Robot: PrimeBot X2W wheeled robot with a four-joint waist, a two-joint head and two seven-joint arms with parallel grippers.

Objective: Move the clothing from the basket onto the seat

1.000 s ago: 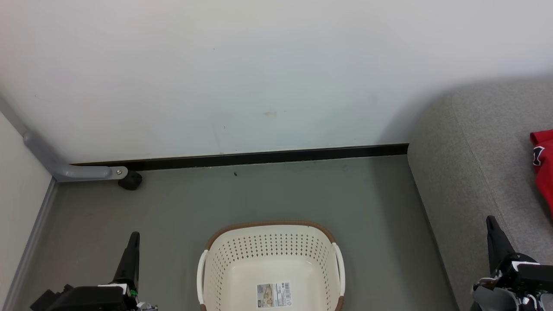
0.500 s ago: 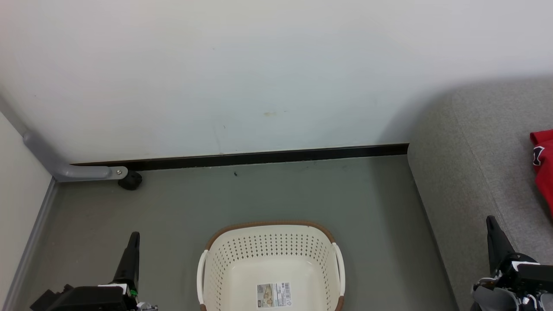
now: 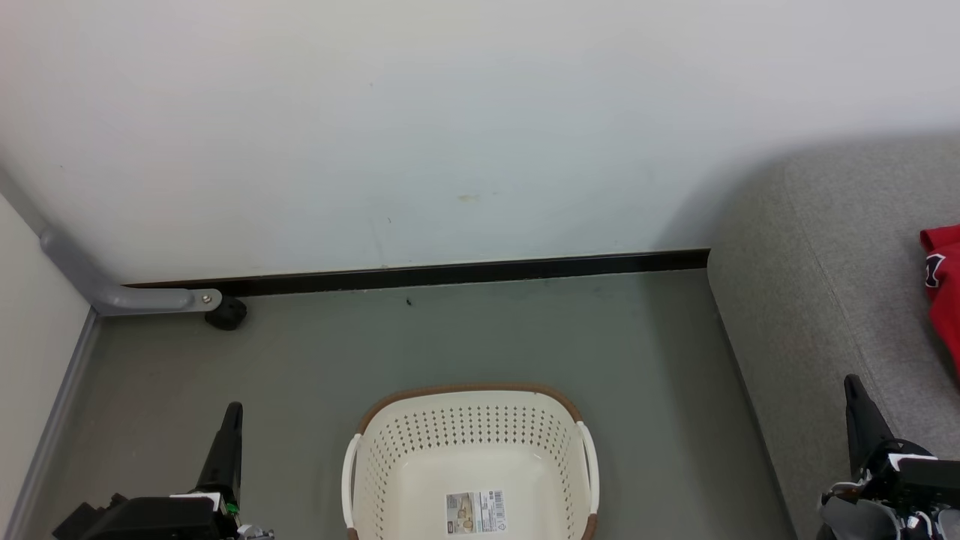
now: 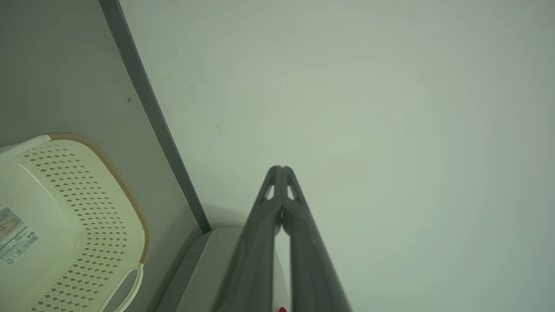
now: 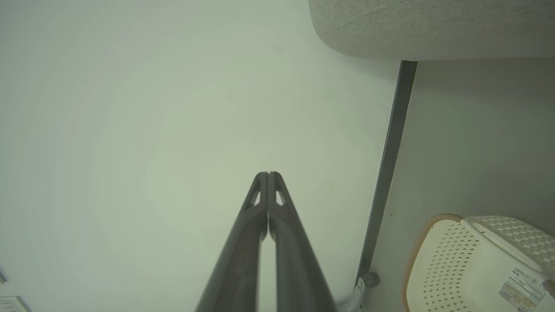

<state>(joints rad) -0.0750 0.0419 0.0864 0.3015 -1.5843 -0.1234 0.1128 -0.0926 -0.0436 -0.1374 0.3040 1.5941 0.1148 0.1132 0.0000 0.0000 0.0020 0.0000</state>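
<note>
Left gripper (image 4: pixel 281 170): I see its fingers pressed together, tips touching.
Right gripper (image 5: pixel 268 175): I see its fingers likewise closed, tip to tip.
Pose: both sit low at the head view's bottom corners, fingers pointing up.

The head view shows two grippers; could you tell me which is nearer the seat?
The right gripper, lower right by the seat; the left gripper lies beyond the basket, over floor.

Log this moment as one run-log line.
basket: on floor, empty as far as seen | clothing: red, on seat | left end effector: shut, empty | right end effector: shut, empty
</note>
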